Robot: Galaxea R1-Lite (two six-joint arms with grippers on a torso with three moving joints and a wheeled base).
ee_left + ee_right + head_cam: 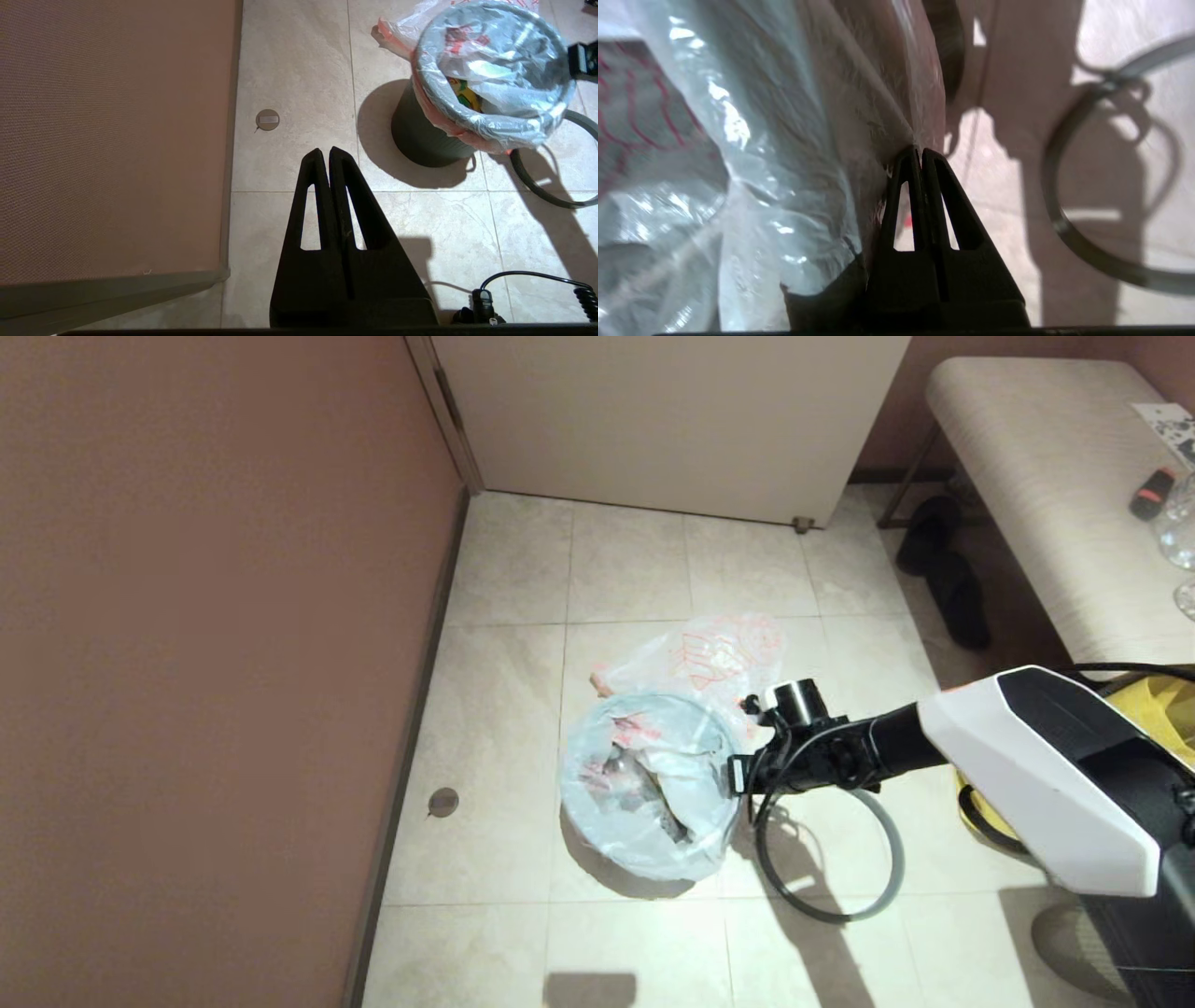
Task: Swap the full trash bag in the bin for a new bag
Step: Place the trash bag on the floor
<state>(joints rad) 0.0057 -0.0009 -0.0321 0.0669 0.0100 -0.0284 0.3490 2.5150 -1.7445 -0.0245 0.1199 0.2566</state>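
The left gripper, fingers pressed together on nothing, hangs over bare tile. Beyond it the small round black plastic bin stands upright, mouth up, walls mostly hidden under the translucent white full trash bag lining it. The right gripper is pinched onto that bag's film at the rim nearest it. The thin grey hoop lies flat beside. Farthest, the orange-printed new bag lies crumpled, partly behind the bin

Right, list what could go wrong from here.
1. The right gripper is shut on the full trash bag at the rim; the thin plastic may tear.
2. Pulling could tip the bin, spilling rubbish.
3. The grey hoop and new bag lie close by and could snag.
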